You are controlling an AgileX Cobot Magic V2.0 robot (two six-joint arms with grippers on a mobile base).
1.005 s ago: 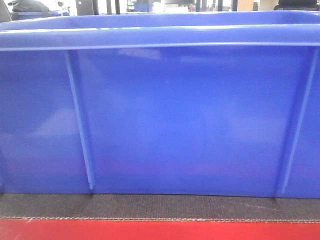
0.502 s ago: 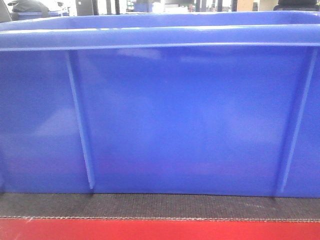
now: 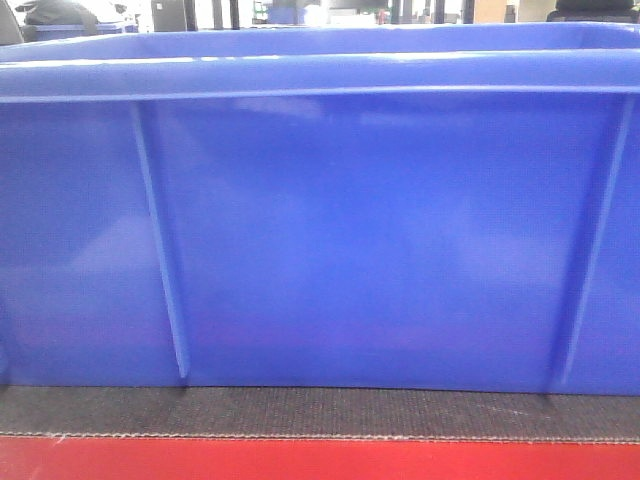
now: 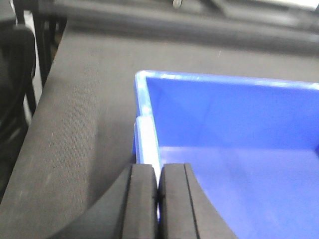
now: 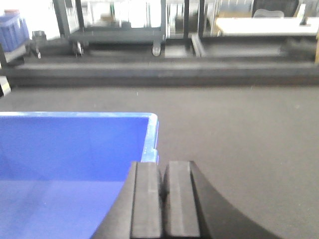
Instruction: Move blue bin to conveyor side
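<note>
The blue bin [image 3: 370, 240] fills the front view, its ribbed wall standing on the black woven belt [image 3: 320, 412] of the conveyor side, just behind the red border strip [image 3: 320, 460]. In the left wrist view my left gripper [image 4: 159, 172] is shut on the bin's left wall rim [image 4: 148, 134], one finger outside and one inside. In the right wrist view my right gripper [image 5: 162, 169] is shut on the bin's right wall rim [image 5: 152, 137]. The bin's inside [image 5: 75, 149] looks empty. Black belt [image 5: 239, 134] spreads beyond both walls.
A dark rail [image 5: 159, 74] runs along the belt's far edge, with a black wheeled frame [image 5: 119, 35] behind it. A smaller blue bin [image 5: 12, 30] sits at the far left. Dark equipment [image 4: 12, 99] stands past the belt's left edge.
</note>
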